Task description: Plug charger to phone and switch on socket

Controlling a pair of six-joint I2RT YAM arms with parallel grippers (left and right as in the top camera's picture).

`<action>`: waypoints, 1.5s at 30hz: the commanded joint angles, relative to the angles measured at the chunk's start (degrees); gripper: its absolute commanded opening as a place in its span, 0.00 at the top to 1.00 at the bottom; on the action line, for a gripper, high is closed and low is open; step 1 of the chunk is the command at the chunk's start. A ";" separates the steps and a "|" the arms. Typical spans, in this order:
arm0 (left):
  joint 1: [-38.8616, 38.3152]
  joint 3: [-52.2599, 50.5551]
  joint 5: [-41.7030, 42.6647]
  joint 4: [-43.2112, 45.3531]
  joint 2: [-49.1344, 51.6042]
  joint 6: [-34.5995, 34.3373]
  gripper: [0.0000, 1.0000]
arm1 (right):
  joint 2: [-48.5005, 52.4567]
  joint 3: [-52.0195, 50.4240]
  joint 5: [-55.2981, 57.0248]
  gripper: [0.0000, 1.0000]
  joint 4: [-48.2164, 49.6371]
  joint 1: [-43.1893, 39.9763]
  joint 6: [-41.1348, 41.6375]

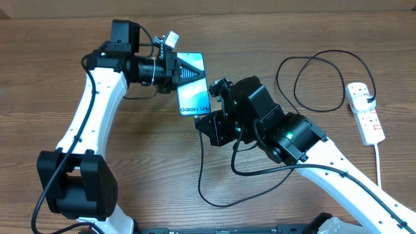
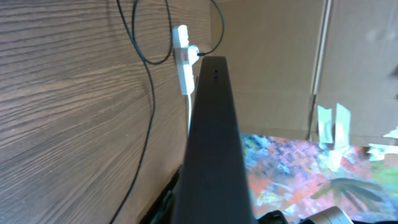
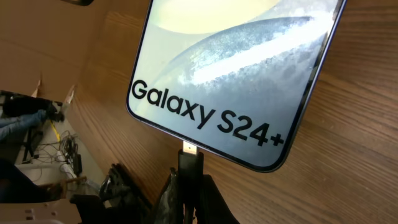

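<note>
While I watch the feeds, my left pincer (image 1: 177,67) is clamped on the top end of the phone (image 1: 194,88), whose lit screen faces up and stretches away from its fingers toward my other arm. My right pincer (image 3: 189,196) is closed on the plug of the charger (image 3: 189,163), just ahead of its fingertips. The plug's metal tip meets the middle of the phone's bottom edge, with a sliver of metal showing. The black cable trails behind that pincer in loops over the table (image 1: 149,175). The socket (image 1: 366,112) lies well apart, off the right pincer's outer side, with a white plug in it.
</note>
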 commanded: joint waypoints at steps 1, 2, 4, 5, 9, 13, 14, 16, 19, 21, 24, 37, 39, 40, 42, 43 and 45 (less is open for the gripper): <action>-2.45 0.66 -0.48 -0.96 -0.57 3.02 0.96 | -0.31 1.46 4.09 0.96 2.01 -0.63 1.38; -2.60 0.68 -0.48 -0.96 -0.57 3.10 0.96 | -0.31 1.46 4.11 0.96 1.77 -0.63 1.36; -2.67 0.68 -0.46 -0.96 -0.57 3.19 0.96 | -0.31 1.46 4.13 0.96 1.18 -0.63 1.36; -2.67 0.66 -0.46 -0.98 -0.57 3.19 0.96 | -0.31 1.46 4.26 0.96 1.09 -0.63 1.36; -2.67 0.66 -0.31 -1.31 -0.57 3.23 0.96 | -0.31 1.46 6.84 0.96 1.14 -0.63 1.42; -2.67 0.66 -0.31 -2.84 -0.57 4.72 0.96 | -0.26 1.46 8.66 0.96 1.75 -0.63 3.17; -2.67 0.68 -0.31 -3.30 -0.57 5.20 0.96 | -0.26 1.46 8.90 0.96 2.05 -0.63 3.58; -2.67 0.66 -0.31 -3.89 -0.57 5.60 0.96 | -0.26 1.46 9.03 0.96 2.58 -0.63 3.96; -2.67 0.66 -0.26 -4.24 -0.57 5.60 0.96 | -0.20 1.46 9.07 0.97 3.56 -0.63 4.00; -2.67 0.66 0.15 -4.35 -0.57 5.57 0.96 | 0.00 1.46 9.55 0.96 3.98 -0.63 4.42; -2.67 0.66 0.52 -5.11 -0.57 5.57 0.96 | 0.39 1.46 9.90 0.96 4.26 -0.63 4.61; -2.71 0.66 0.59 -7.17 -0.57 7.54 0.96 | 1.03 1.46 9.90 0.96 6.14 -0.63 4.81; -2.71 0.66 0.59 -7.17 -0.57 7.54 0.96 | 1.03 1.46 9.92 0.96 6.40 -0.63 4.81; -2.71 0.66 0.59 -7.19 -0.57 7.56 0.96 | 1.03 1.46 9.92 0.96 6.58 -0.63 4.81; -2.71 0.66 0.59 -7.21 -0.57 7.72 0.96 | 1.03 1.46 10.27 0.96 6.82 -0.63 4.81; -2.71 0.66 0.61 -7.26 -0.57 7.72 0.96 | 1.03 1.46 10.75 0.96 6.91 -0.63 4.83; -2.71 0.66 0.59 -7.39 -0.57 7.72 0.96 | 1.03 1.46 11.45 0.96 6.99 -0.66 4.79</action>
